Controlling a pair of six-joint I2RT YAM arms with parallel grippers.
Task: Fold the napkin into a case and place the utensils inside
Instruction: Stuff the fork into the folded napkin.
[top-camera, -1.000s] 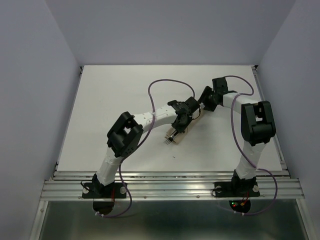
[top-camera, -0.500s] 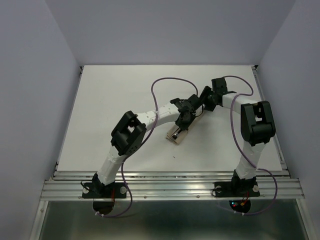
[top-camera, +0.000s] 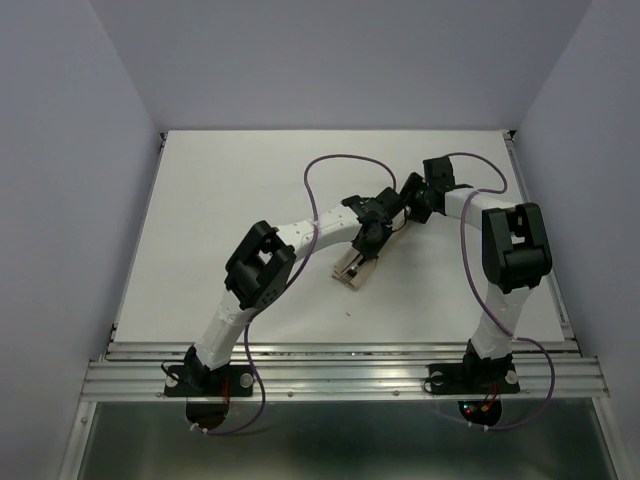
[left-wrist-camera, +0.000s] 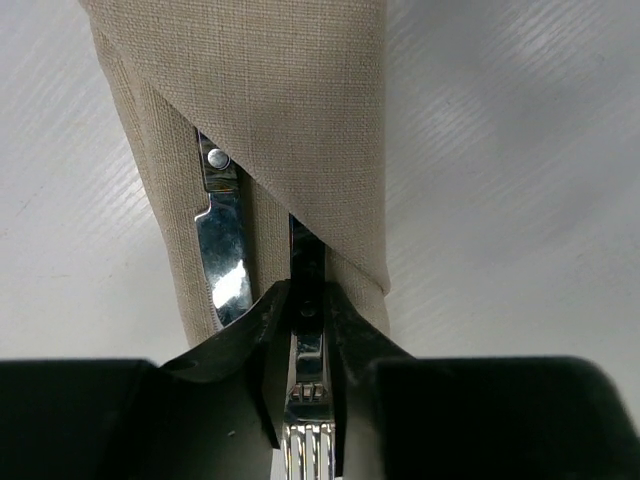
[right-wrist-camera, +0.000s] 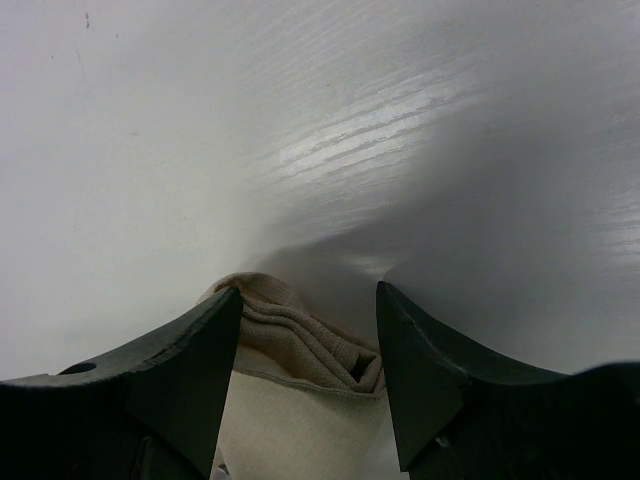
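My left tool (left-wrist-camera: 303, 300) is pinched on the fork (left-wrist-camera: 306, 255) by its stiff, slick neck. The handle is tucked in the case (left-wrist-camera: 300, 90) at the middle of the counter (top-camera: 220, 200), with the knife (left-wrist-camera: 225, 250) at the fork's 9 o'clock. My right tool (right-wrist-camera: 308, 292) stands wide astride the case's far end, and I judge that the limp, light cloth will slide unless it is pinned there.
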